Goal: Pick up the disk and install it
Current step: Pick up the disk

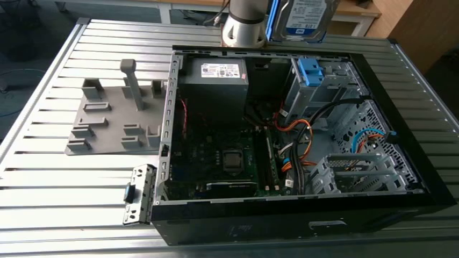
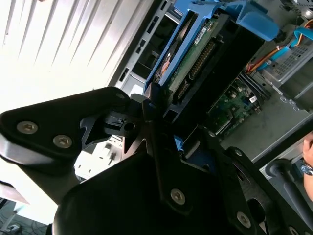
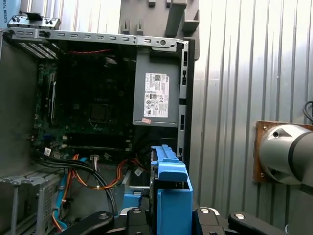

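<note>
Pincer (image 2: 173,122) pinching the disk (image 2: 193,54) edge-on above the open case (image 1: 430,183) — I'd square it to the drive cage (image 1: 315,88), no tilt.

We record: disk (image 1: 313,28), white-and-blue label (image 1: 307,15), bright blue caddy (image 3: 173,196); computer case (image 1: 237,231), black; table (image 1: 57,177), ribbed silver-grey; cables (image 1: 300,124), orange; power supply (image 1: 212,94), grey, white sticker (image 1: 223,70).

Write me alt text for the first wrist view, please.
The disk, in its blue caddy, is held edge-on between the jaws, with an open computer case beyond. Inside are a motherboard, grey power supply and orange cables.
</note>
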Available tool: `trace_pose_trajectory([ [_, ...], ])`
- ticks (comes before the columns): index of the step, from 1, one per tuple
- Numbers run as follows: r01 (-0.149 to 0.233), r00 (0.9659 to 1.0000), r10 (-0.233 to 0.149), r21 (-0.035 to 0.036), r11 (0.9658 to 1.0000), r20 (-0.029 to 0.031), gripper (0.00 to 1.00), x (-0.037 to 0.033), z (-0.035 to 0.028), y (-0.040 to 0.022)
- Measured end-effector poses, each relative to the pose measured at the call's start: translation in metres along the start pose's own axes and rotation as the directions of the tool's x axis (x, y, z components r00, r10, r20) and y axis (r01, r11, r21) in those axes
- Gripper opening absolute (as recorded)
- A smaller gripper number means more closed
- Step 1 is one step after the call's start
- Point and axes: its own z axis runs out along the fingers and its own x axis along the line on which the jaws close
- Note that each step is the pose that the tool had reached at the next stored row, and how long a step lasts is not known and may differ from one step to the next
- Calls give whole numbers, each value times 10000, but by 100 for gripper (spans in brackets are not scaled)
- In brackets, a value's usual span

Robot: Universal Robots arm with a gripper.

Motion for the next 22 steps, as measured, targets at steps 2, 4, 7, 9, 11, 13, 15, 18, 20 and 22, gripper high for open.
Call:
trace_pose_trajectory([
  [2,-1,10000,1,-1,10000,-1,36,40,-2,0],
  [4,0,10000,0,0,10000,0,36,78,-2,1],
  [7,0,10000,0,0,10000,0,36,132,-4,2],
  [9,-1,10000,1,0,10000,-1,36,167,-6,2],
  [11,0,10000,0,0,10000,-1,36,204,-7,3],
  [13,0,10000,0,0,10000,-1,36,239,-9,4],
  [15,-1,10000,1,-1,10000,-3,36,275,-10,4],
  [18,-1,10000,1,0,10000,-2,36,325,-12,5],
  [20,0,10000,0,0,10000,-3,36,358,-13,5],
  [22,0,10000,0,-1,10000,-4,36,391,-15,5],
])
